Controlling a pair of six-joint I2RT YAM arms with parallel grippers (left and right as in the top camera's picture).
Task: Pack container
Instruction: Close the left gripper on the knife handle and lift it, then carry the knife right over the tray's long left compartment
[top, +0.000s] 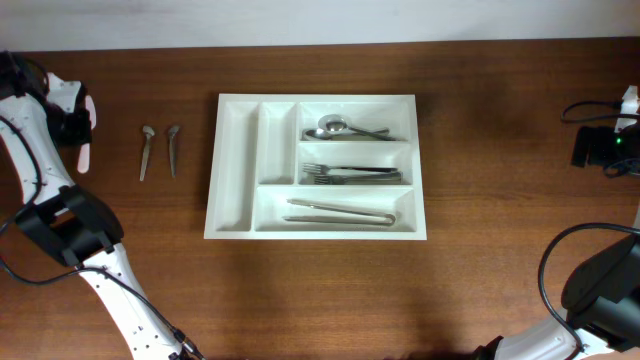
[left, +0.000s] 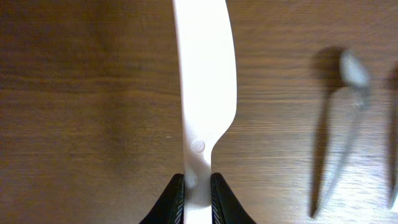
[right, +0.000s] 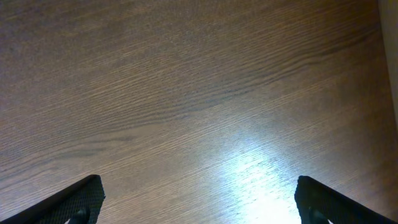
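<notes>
Container (top: 236, 165): white cutlery tray, flat in middle of wooden table (top: 500, 200), long side across. Top long compartment: spoons (top: 345, 128). Middle one: forks (top: 350, 174). Bottom one: long silver pieces (top: 340, 212), kind hard to tell. Left of tray, on bare wood: two small metal spoons (top: 146, 152), side by side, bowls toward far edge, not touching each other. Left gripper (left: 198, 193): at far left of table, well apart from tray, pinched tight on narrow end of white plastic knife (left: 205, 81), broad part reaching forward from fingers. Right gripper (right: 199, 208): spread wide over bare wood.
</notes>
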